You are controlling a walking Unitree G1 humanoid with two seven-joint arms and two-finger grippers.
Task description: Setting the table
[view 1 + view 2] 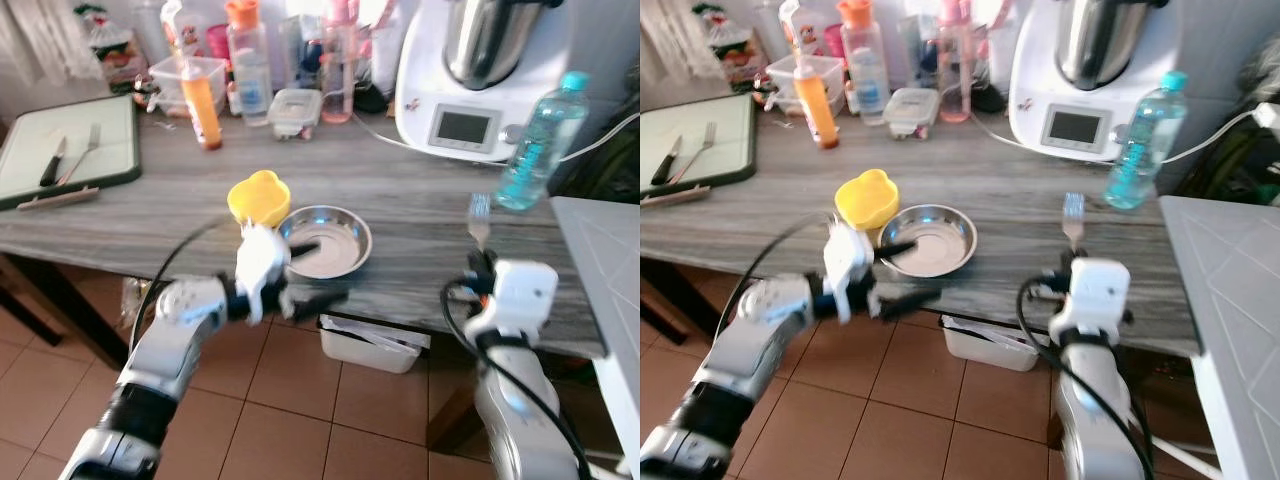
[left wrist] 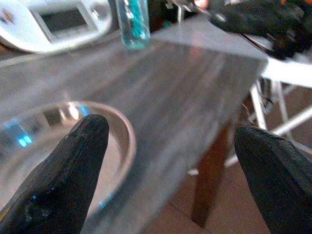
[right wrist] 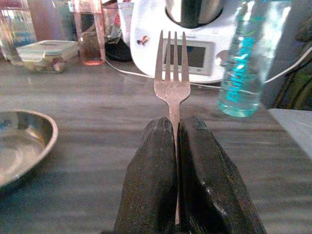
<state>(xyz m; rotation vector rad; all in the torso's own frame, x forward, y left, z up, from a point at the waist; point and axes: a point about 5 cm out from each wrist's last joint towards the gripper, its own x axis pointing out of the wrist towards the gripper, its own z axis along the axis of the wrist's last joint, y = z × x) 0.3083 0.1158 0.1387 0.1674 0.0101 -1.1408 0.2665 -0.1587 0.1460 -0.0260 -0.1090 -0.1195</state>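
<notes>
Nearest, at the front edge of the grey wood-grain counter (image 1: pixel 420 215): right gripper (image 3: pixel 176 146) with jaws clenched on the handle of a silver metal fork (image 3: pixel 171 83). Fork pointing forward, tines ahead and tilted somewhat up, held just above the counter's front edge, to the right of the bowl. Left gripper (image 2: pixel 170 151) level with it at the same edge, jaws released and spread wide, one black finger (image 2: pixel 68 170) over the rim of the shallow round steel bowl (image 1: pixel 325 240), the other past the edge over the tiled floor (image 1: pixel 300 420).

Just behind the bowl, touching or nearly so: a small yellow plastic cup (image 1: pixel 258 198). Bare counter between bowl and fork, and more beyond the fork up to a clear blue-capped water bottle (image 1: pixel 540 140).

Further back: white kitchen machine with a steel jug and small screen (image 1: pixel 480 75), orange squeeze bottle (image 1: pixel 201 105), lidded clear food box (image 1: pixel 295 110). Far left: green-rimmed white cutting board (image 1: pixel 70 150) carrying a knife and a second fork.
</notes>
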